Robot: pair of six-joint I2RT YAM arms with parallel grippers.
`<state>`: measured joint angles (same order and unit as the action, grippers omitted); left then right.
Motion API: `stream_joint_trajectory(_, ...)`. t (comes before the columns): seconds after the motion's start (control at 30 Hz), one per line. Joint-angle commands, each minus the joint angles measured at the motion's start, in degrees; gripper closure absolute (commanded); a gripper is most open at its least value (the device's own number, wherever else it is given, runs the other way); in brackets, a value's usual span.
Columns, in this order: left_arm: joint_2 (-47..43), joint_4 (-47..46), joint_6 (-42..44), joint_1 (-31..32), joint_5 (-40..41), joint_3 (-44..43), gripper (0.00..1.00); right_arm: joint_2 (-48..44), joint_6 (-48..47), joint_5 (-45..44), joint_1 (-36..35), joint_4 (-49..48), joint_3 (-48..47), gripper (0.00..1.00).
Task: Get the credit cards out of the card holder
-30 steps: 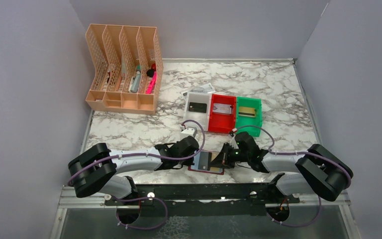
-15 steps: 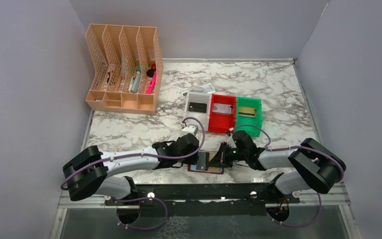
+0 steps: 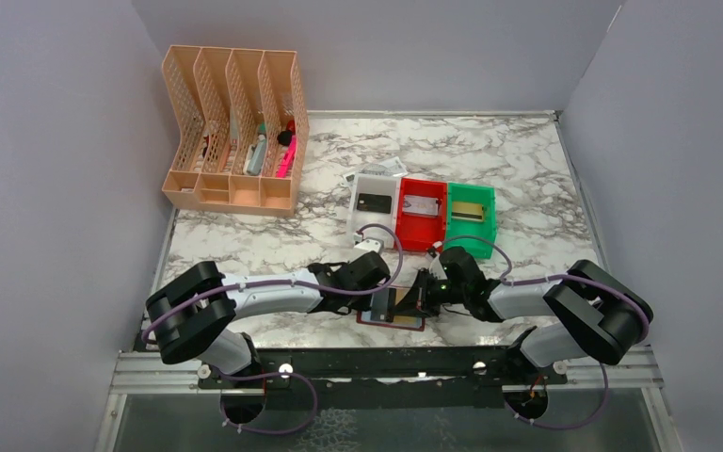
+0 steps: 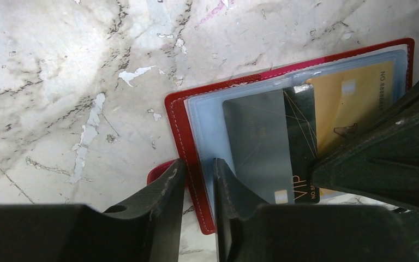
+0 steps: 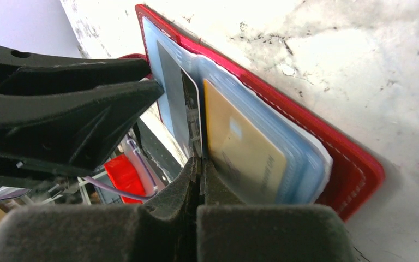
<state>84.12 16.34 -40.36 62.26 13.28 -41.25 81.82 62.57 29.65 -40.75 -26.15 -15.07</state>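
The dark red card holder (image 4: 177, 117) lies open near the table's front edge (image 3: 391, 322), its bluish clear sleeves facing up. Of the credit cards, a black VIP one (image 4: 301, 136) sticks halfway out of a sleeve and a gold one (image 4: 349, 98) sits in the sleeve beside it. My right gripper (image 5: 200, 166) is shut on the black card's (image 5: 188, 103) edge, with the gold card (image 5: 240, 153) just right of its fingers. My left gripper (image 4: 199, 173) straddles the holder's left edge, jaws narrowly apart and closing on that edge.
White (image 3: 374, 188), red (image 3: 421, 229) and green (image 3: 471, 226) bins stand in a row behind the holder, each with one card in it. A peach desk organiser (image 3: 235, 132) is at the back left. A white printed tag (image 3: 386, 167) lies behind the bins.
My left gripper has opened from shut at the holder's left edge and narrowed again. The right gripper has edged left at the holder and stayed shut.
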Motion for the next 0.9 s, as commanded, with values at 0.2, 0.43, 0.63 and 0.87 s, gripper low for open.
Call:
stream_joint_trajectory(0.2,1.34,3.42,0.16,0.23,0.4,1.38,0.82,-0.77,0.01,-0.34,0.41,-0.01,-0.25,0.94)
stream_joint_trajectory(0.43,2.66,3.22,0.76,0.27,-0.34,0.75,0.85,0.93,1.99,-0.52,0.41,-3.58,-0.38,0.8)
stream_joint_trajectory(0.63,3.1,3.1,0.9,0.32,-0.53,0.74,0.87,5.5,2.73,0.73,0.41,-7.64,-1.09,0.78)
stream_joint_trajectory(0.87,3.26,2.83,0.9,0.36,-0.53,0.82,0.88,6.56,2.91,0.42,0.41,-8.32,-1.37,0.91)
